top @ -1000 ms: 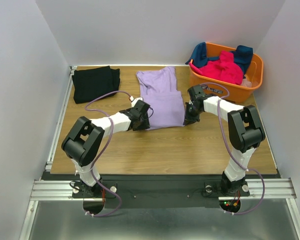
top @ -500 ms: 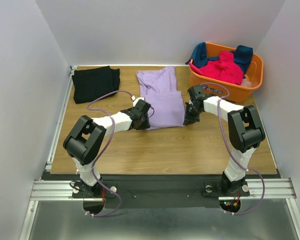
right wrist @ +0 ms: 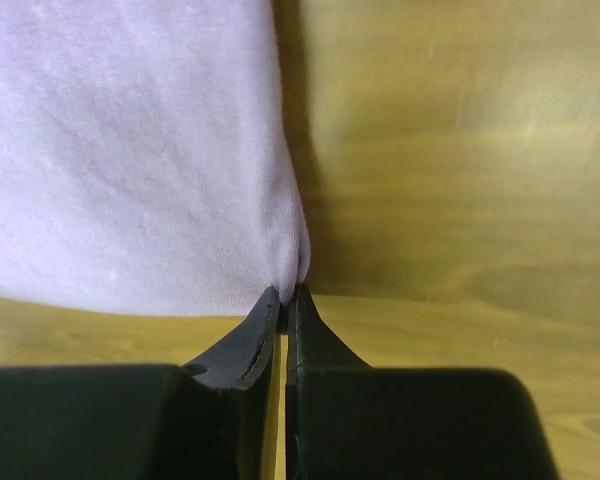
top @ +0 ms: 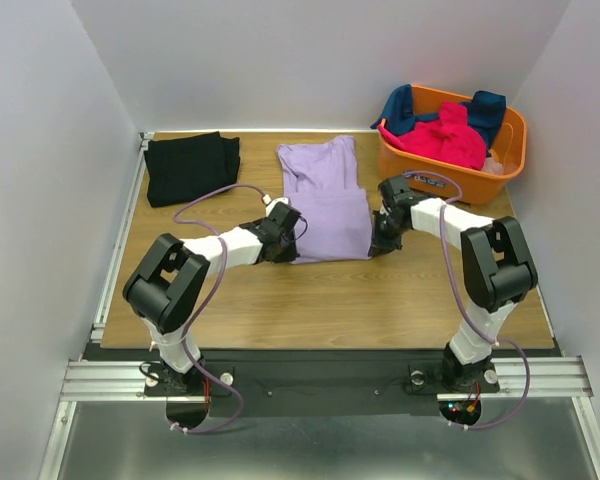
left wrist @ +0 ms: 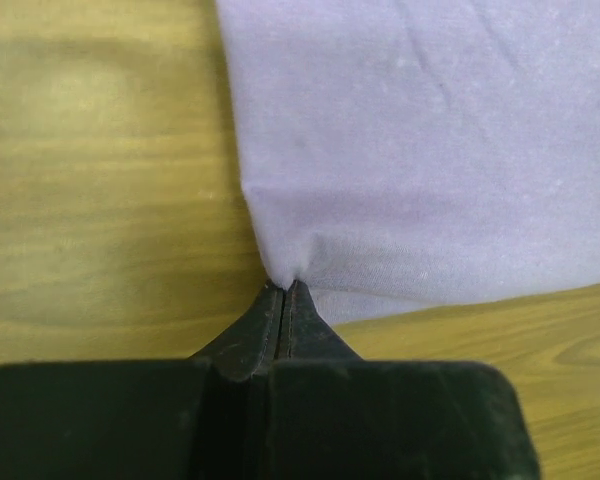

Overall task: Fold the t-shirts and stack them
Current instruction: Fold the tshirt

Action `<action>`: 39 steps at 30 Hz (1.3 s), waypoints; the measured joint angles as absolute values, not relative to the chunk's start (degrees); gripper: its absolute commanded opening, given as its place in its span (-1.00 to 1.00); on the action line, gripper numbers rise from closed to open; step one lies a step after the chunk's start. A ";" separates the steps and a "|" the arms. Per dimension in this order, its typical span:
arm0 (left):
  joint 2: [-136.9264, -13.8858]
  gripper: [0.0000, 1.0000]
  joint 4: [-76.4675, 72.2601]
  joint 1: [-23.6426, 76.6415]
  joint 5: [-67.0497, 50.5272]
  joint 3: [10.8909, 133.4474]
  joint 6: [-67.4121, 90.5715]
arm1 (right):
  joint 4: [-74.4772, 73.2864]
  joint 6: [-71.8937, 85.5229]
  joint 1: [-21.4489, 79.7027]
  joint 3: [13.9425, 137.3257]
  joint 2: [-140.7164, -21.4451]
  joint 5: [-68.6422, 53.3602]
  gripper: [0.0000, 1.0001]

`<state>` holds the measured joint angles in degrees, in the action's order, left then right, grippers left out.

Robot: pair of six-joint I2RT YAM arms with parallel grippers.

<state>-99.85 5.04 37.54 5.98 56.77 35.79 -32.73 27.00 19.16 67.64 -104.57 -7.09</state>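
a lavender t-shirt [top: 325, 195] lies flat on the wooden desk [top: 320, 300], centred and reaching toward the far edge. its long axis runs from near to far, collar end away from the arms. the left claw [left wrist: 283, 290] is pressed together on the shirt's near-left hem corner, with cloth puckered at its tips. the right claw [right wrist: 283, 295] is likewise clamped on the near-right hem corner. the rest of the shirt stretches away from both claws toward the far edge. each arm is nearest its own corner, so the likely next move is a pull drawing the hem back toward the arms along that long axis.

compared with a second earlier, the left claw has finished closing on its corner. the shirt and the right arm have also shifted slightly toward the right edge.

a folded black t-shirt [top: 190, 168] sits at the far-left corner. an orange basket [top: 450, 180] at the far-right corner holds a hot-pink shirt [top: 442, 135] and a teal-blue shirt [top: 485, 108].
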 measured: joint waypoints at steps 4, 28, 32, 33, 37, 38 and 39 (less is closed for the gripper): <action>-96.27 -1.00 5.72 37.82 4.71 53.23 35.79 | -33.85 26.98 19.16 64.38 -101.54 -9.37 -0.99; -66.87 -1.00 11.14 65.54 3.51 33.47 59.55 | -45.56 33.61 28.93 42.35 -68.27 -14.15 -0.99; -65.93 -1.00 13.89 74.06 5.65 33.52 66.74 | -49.17 37.21 33.10 42.04 -61.91 -14.04 -0.99; -65.63 -1.00 15.07 75.92 6.48 33.67 68.62 | -49.76 37.82 33.76 42.04 -61.04 -14.00 -0.99; -64.01 -1.00 19.84 81.28 9.65 35.33 75.66 | -53.63 40.47 35.33 42.81 -57.36 -13.82 -0.99; -63.42 -1.00 21.50 82.67 10.61 36.27 77.62 | -54.46 40.91 35.35 43.29 -56.93 -13.72 -0.99; -62.94 -1.00 22.24 83.46 11.11 36.84 78.87 | -56.05 41.25 35.35 44.73 -56.38 -13.47 -0.99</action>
